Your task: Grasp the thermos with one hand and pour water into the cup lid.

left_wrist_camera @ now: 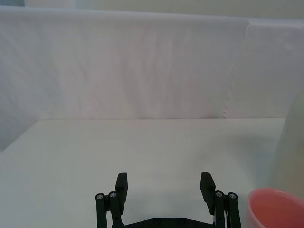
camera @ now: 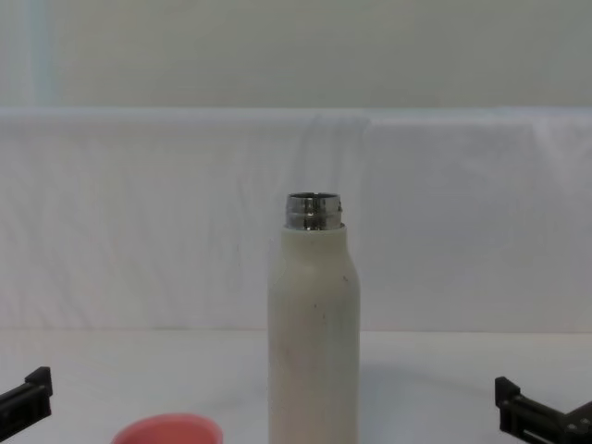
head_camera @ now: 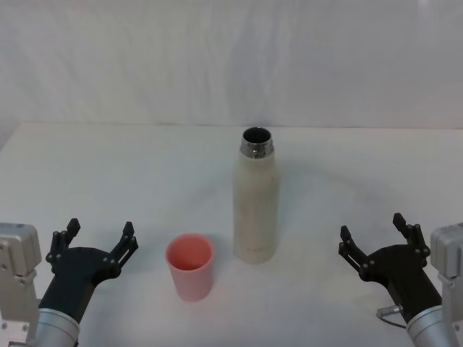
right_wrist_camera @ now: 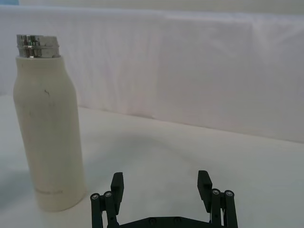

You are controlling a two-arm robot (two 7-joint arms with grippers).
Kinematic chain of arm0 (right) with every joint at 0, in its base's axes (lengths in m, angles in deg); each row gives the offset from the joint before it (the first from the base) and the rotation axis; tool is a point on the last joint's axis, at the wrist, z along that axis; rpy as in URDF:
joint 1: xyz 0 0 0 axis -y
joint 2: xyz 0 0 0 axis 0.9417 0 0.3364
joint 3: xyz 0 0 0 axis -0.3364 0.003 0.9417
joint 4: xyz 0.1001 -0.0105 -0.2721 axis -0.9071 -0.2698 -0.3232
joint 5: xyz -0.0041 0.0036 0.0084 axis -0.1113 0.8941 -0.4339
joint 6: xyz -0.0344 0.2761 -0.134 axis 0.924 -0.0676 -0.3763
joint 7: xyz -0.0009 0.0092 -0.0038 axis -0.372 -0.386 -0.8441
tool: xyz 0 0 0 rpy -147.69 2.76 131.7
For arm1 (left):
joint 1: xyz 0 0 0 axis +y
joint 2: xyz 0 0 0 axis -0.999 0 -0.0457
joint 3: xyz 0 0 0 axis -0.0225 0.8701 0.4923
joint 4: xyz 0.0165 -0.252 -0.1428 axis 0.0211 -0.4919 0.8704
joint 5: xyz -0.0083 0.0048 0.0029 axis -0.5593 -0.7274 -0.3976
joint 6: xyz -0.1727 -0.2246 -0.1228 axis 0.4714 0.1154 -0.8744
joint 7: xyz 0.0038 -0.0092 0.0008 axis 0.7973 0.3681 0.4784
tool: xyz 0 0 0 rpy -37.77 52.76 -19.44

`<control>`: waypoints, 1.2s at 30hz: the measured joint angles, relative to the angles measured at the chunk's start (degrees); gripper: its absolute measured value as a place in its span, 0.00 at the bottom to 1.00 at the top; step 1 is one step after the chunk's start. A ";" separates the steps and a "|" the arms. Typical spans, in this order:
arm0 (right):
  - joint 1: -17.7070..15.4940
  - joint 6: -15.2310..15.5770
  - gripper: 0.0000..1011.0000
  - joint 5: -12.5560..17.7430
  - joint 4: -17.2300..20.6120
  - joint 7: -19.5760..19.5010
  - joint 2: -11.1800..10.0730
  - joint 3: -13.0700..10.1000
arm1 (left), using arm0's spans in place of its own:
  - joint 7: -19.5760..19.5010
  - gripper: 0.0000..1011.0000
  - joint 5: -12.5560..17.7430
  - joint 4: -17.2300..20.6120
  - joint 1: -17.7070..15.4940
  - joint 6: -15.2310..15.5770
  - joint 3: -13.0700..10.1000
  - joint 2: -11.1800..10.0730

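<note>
We see the thermos [head_camera: 256, 202] upright mid-table [head_camera: 108, 173], the cup lid [head_camera: 190, 266] just beside it. Our left gripper [head_camera: 99, 242] and right gripper [head_camera: 372, 242] wait spread, well apart. Grasping hasn't begun; next, 1 gripper must close around the thermos body.

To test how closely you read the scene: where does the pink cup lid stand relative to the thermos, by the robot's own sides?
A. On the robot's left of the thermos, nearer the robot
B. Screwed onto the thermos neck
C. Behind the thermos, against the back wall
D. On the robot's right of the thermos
A: in the head view the cup lid stands upright left of the thermos and nearer the robot, apart from it; the thermos neck is open.
</note>
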 joint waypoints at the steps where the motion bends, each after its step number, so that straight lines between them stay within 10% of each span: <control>1: 0.01 0.17 0.99 0.01 0.13 0.18 0.02 -0.16 | 0.00 0.99 0.00 0.00 0.00 0.00 0.01 0.00; 14: -1.57 3.24 0.99 0.89 6.35 5.23 -1.21 -3.23 | 0.00 0.99 0.00 0.00 0.00 0.00 0.01 0.00; 36: -1.79 6.84 0.99 13.09 10.86 21.25 -9.67 -5.06 | 0.00 0.99 0.00 0.00 0.00 0.00 0.00 0.00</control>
